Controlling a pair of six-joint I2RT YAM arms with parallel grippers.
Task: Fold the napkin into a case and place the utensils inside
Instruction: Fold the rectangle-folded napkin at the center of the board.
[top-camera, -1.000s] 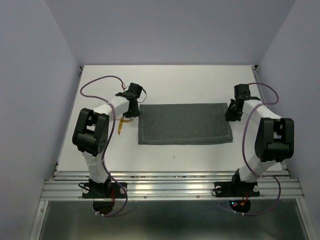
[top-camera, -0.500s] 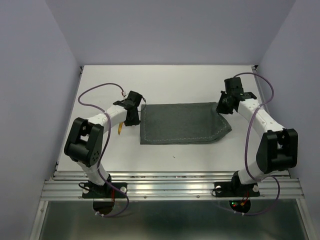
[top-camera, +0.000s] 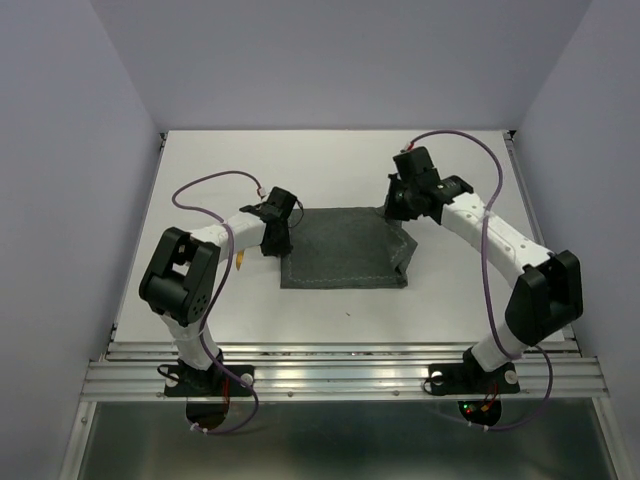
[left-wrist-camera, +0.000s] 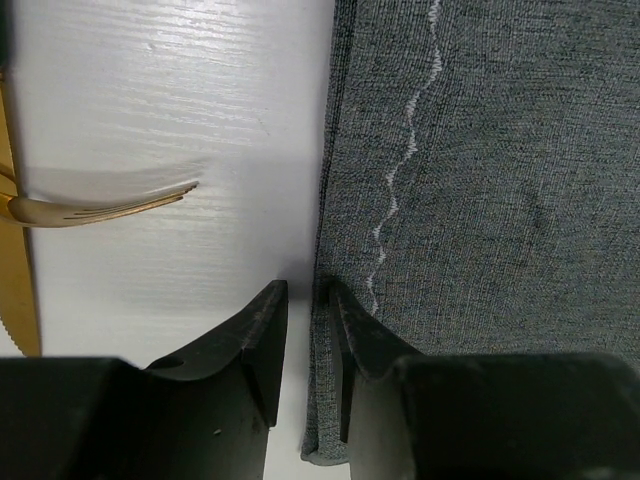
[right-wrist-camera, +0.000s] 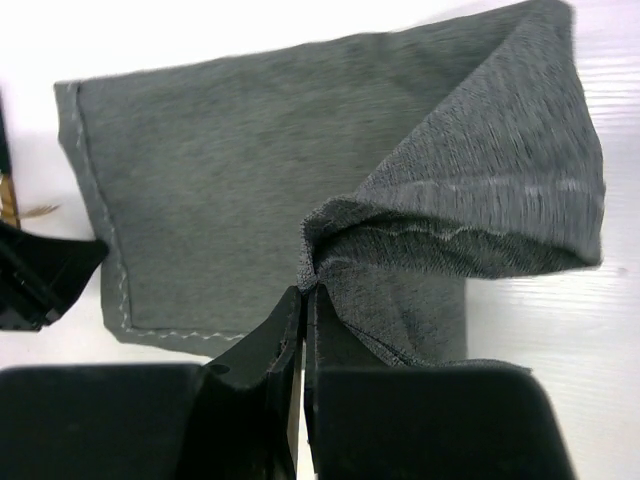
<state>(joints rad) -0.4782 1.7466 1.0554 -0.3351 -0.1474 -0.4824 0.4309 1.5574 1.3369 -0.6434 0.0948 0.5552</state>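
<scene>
Two arms rise from bases at the near rail (top-camera: 340, 372) of the white table (top-camera: 330, 160). Just beyond the left arm's elbow, the gold utensils (top-camera: 241, 259) lie on the bare tabletop to the left of the napkin (top-camera: 335, 255), close to it but not touching.

In the left wrist view these resolve into a gold fork (left-wrist-camera: 90, 209), its tines pointing toward the cloth, and a gold knife (left-wrist-camera: 18, 290) at the frame's left edge. The left gripper (top-camera: 275, 236) sits low at the napkin's left hem. Its jaws stand a narrow slit apart astride that hem, one finger (left-wrist-camera: 255, 345) over the table and the other over the cloth. They do not pinch the edge.

Mid-table, the napkin's left part lies flat, a light stitched line running along its border. Its right part is held raised and doubled over toward the left.

Farthest back, the right gripper (top-camera: 398, 205) has its jaws pressed together on a bunched fold of the napkin (right-wrist-camera: 220, 170), and the cloth hangs in a loose curl from the pinch.
</scene>
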